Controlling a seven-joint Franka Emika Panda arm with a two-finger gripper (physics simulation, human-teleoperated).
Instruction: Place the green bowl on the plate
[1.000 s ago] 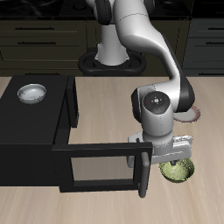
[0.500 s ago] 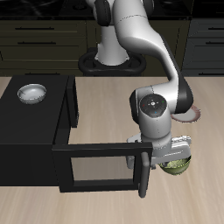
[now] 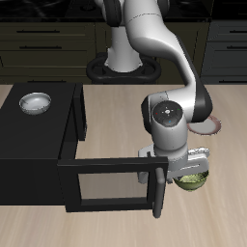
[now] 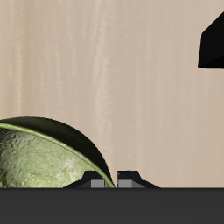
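The green bowl sits near the table's front edge, its upper part covered by my gripper. In the wrist view the green bowl fills the lower left corner of the frame, showing its mottled light green inside. Its rim runs between my two fingertips, which stand close together on it. The gripper looks shut on the rim. Much of the plate, with its pinkish edge, shows farther back; the arm hides the rest.
A black cabinet stands beside the arm, and its open door reaches out close to the bowl. A white-grey metallic bowl rests on top of the cabinet. A dark block shows in the wrist view.
The gripper came down over the green bowl and covers more of it. The bowl's visible part has shifted slightly back from the table's front edge.
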